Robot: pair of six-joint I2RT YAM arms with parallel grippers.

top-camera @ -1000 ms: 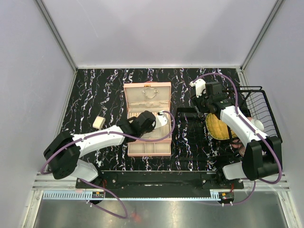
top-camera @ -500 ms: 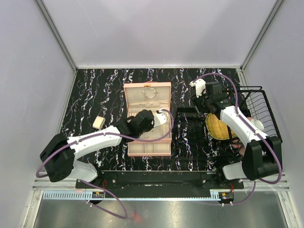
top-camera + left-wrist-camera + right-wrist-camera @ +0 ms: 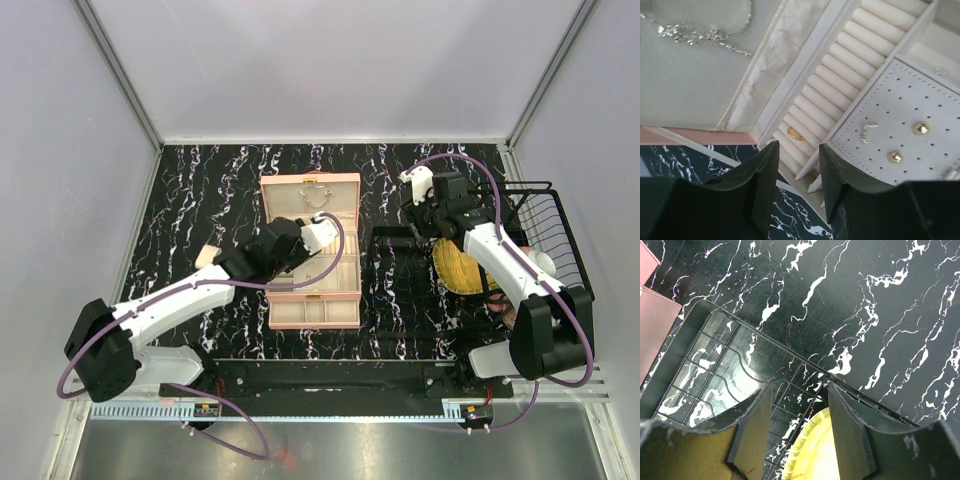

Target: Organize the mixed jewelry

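Observation:
The pink jewelry case (image 3: 311, 183) lies open mid-table, cream inside. In the left wrist view a silver necklace (image 3: 700, 36) lies in the lid, a gold ring (image 3: 795, 134) sits among the ring rolls, and two gold studs (image 3: 921, 128) and a small silver piece (image 3: 868, 132) sit on the dotted pad. My left gripper (image 3: 798, 155) is open and empty, just above the case's left edge beside the ring rolls; from above it shows over the case (image 3: 305, 235). My right gripper (image 3: 797, 405) is open and empty above the black wire rack (image 3: 715, 365) and a yellow plate (image 3: 815, 455).
A small cream block (image 3: 208, 254) lies left of the case, partly under the left arm. The black wire rack (image 3: 545, 225) with the yellow plate (image 3: 455, 268) stands at the right. Grey walls bound the marbled table.
The left arm has risen a little, its gripper staying over the case. The right arm has not moved.

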